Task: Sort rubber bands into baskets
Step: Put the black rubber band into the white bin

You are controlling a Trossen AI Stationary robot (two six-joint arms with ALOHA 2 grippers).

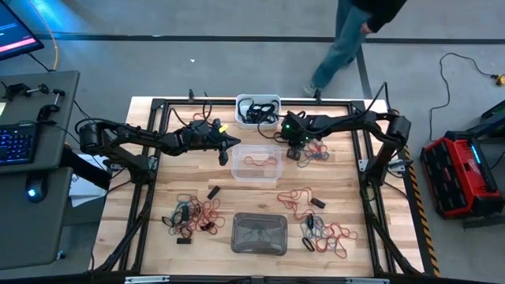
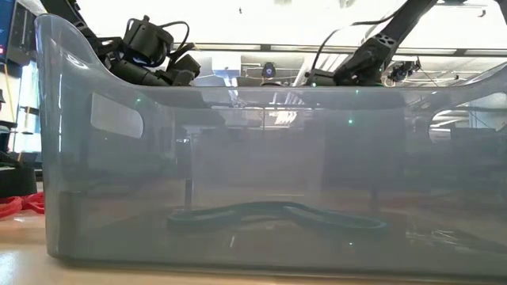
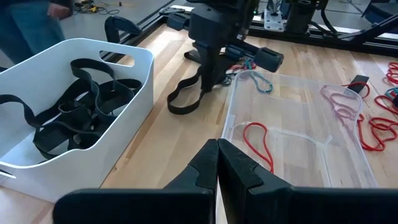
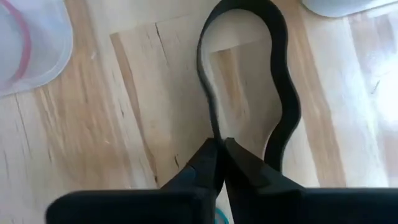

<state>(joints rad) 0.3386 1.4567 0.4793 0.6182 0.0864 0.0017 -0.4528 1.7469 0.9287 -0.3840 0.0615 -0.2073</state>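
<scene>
Your right pincer is clamped on a thin black rubber loop lying on the wooden desk near its far edge. Your left pincer is pressed together, holding nothing, over the clear plastic tub

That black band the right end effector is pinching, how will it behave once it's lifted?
Probably floppy: the black band lies in a wavy loop on the table. It looks thin and light, so it may dangle and swing from the right end effector.

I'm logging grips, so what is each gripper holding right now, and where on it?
Right gripper pinches a black rubber band on one side of its loop. Left gripper is shut, empty.
</scene>
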